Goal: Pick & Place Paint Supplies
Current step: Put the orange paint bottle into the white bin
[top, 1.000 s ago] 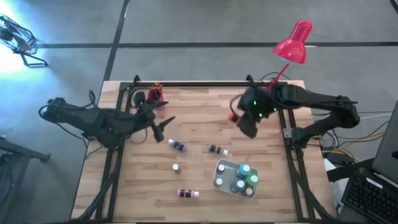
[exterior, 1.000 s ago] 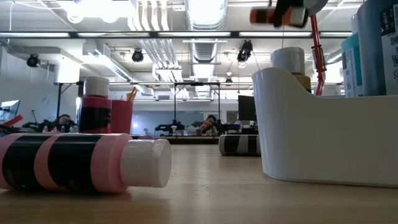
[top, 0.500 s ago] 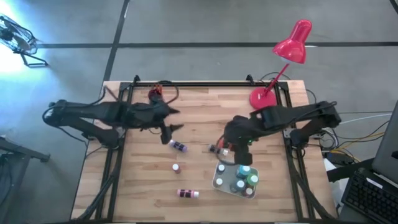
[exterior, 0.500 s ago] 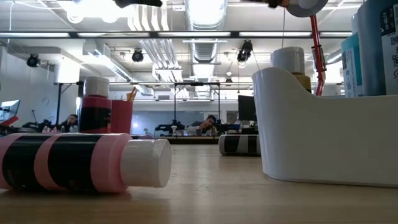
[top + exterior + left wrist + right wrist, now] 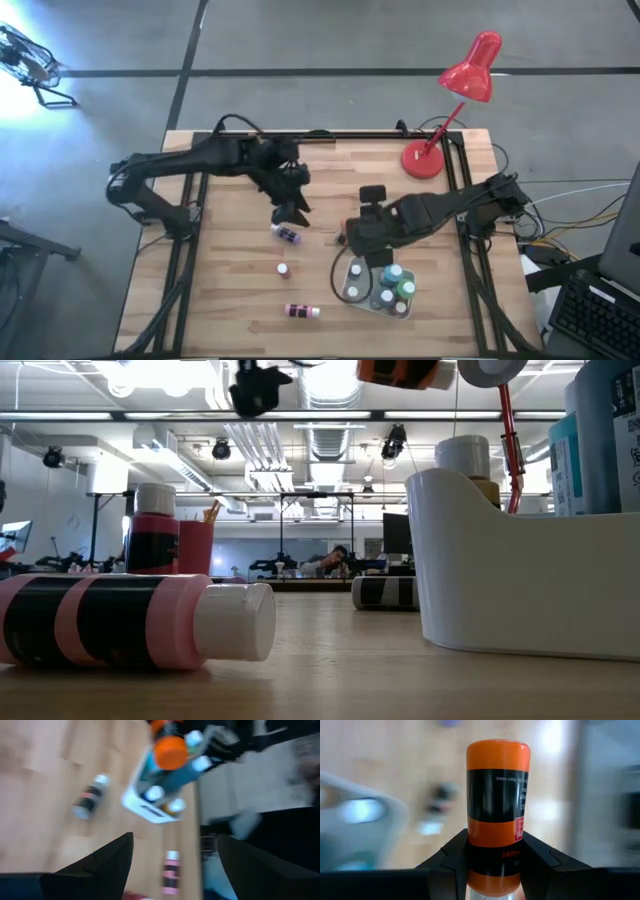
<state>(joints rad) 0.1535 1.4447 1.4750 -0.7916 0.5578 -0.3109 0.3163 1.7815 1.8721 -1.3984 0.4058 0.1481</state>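
We see the right gripper [image 5: 492, 857] holding an orange paint bottle [image 5: 497, 805] tight between its two dark fingers. From above, this gripper [image 5: 362, 238] is over the desk [image 5: 230, 300], right by the far edge of the white holder [image 5: 352, 292]. The holder has teal, green and other white-capped bottles [image 5: 395, 278] standing in it.

The left gripper [image 5: 172, 855] has its fingers spread wide and holds nothing. From above, it [image 5: 290, 212] hangs just over a purple bottle [image 5: 287, 235] that lies on its side on the desk.

More bottles are on the desk. A small one [image 5: 283, 269] stands up near the middle. A pink and black bottle [image 5: 301, 311] lies on its side near the front edge. From the low camera, this pink bottle [image 5: 130, 622] looks very big and close, and the white holder [image 5: 520, 570] stands to its right.

A red lamp [image 5: 455, 95] stands at the back right corner of the desk.
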